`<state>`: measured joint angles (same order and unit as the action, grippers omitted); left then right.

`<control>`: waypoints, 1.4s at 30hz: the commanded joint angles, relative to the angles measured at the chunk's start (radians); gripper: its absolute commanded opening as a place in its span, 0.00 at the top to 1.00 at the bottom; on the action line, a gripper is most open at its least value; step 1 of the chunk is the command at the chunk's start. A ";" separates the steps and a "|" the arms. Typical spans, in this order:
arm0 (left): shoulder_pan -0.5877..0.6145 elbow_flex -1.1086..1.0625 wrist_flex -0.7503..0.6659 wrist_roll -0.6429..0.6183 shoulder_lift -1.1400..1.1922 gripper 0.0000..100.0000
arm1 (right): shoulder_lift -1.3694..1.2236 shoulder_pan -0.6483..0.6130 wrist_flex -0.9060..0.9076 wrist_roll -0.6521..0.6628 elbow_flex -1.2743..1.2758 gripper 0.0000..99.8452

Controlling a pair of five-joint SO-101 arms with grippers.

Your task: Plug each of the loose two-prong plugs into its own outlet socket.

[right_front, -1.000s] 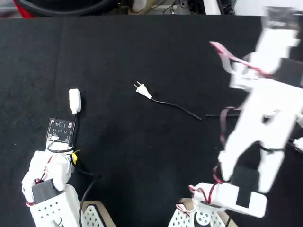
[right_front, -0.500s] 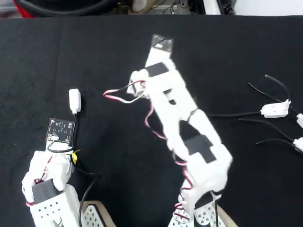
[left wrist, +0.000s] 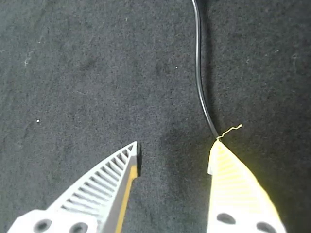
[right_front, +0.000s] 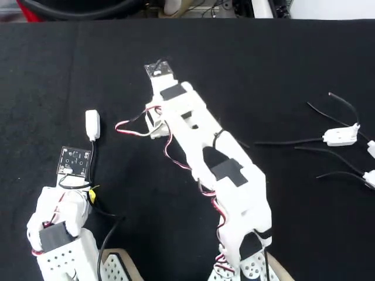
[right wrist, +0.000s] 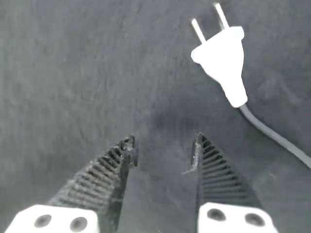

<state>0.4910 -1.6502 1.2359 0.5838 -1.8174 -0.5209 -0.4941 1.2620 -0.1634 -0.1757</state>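
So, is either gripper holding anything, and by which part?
Nothing. The right gripper is open, the white two-prong plug lying untouched ahead of it; the left gripper is open beside a black cable.

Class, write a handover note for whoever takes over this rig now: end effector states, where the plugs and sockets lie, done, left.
Left end effector: open, beside a black cable.
Right end effector: open, just short of the loose white plug, not touching.
White cabled piece at table's left; another at right.
Done: no plug seen inserted.
Left: grasp plug, insert; others too.
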 commanded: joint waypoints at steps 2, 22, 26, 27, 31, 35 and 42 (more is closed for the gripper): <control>0.012 0.005 0.003 0.006 -0.005 0.76 | 0.079 0.023 0.163 0.308 -0.127 0.82; 0.007 0.005 0.003 0.006 -0.005 0.76 | -0.119 0.106 -0.152 0.555 -0.054 0.85; 0.007 0.005 0.003 0.006 -0.005 0.76 | -0.119 0.112 -0.152 0.555 -0.056 0.99; 0.007 0.005 0.003 0.006 -0.005 0.76 | -0.117 0.118 -0.144 0.560 -0.059 0.97; 0.007 0.005 0.003 0.006 -0.005 0.76 | -0.117 0.121 0.018 0.652 -0.108 0.99; 0.007 0.005 0.003 0.006 -0.005 0.76 | -0.117 0.129 0.313 0.859 -0.242 0.99; 0.007 0.005 0.003 0.006 -0.005 0.76 | -0.125 0.235 0.491 1.186 -0.417 0.99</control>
<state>0.4910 -1.6502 1.2359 0.5854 -1.8174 -0.6467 -0.3284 1.7146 0.8876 -0.4887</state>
